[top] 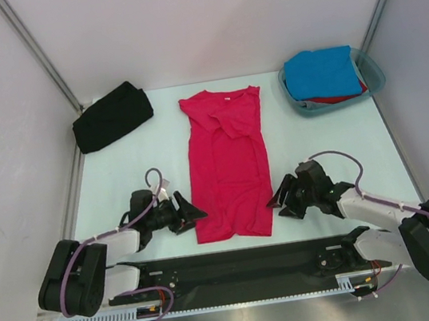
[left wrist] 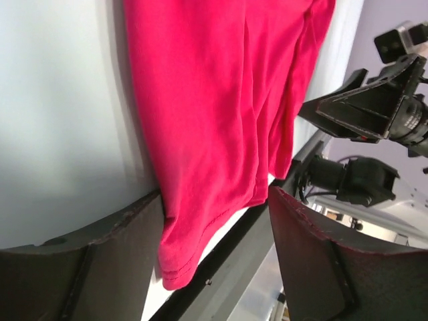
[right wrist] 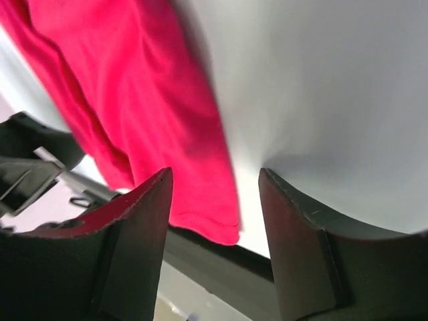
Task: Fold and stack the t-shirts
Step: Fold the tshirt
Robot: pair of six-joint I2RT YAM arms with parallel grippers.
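Now: left gripper [left wrist: 214, 204] fingers spread wide, nothing pinched. One hem corner of the crimson-pink t-shirt [top: 227, 166] lies between them in the wrist view, close by one finger. Right gripper [right wrist: 214, 177] likewise wide and empty, with the other hem corner between its fingers, nearer one than the other.

Shirt lies flat at the centre of the table [top: 120, 174], sleeves tucked in to make a long strip, collar toward 12 o'clock, hem toward 6. Left gripper sits at the shirt's 7 o'clock, right gripper at its 5 o'clock, both low at the cloth edge.

Black t-shirt [top: 111, 118], folded, at 10 o'clock. Teal tub [top: 375, 76] at 2 o'clock, blue t-shirt [top: 320, 72] on top inside, red t-shirt [top: 342, 97] showing under it.

Judgement: the step in hand is taking both hem corners for the half fold toward the collar. To do it well:
- centre each corner between the fingers
- go down to the table so every layer is caught
- close both together and lift only a little
- carry toward 12 o'clock at an equal pace with the hem taut
- lay the hem on the collar line
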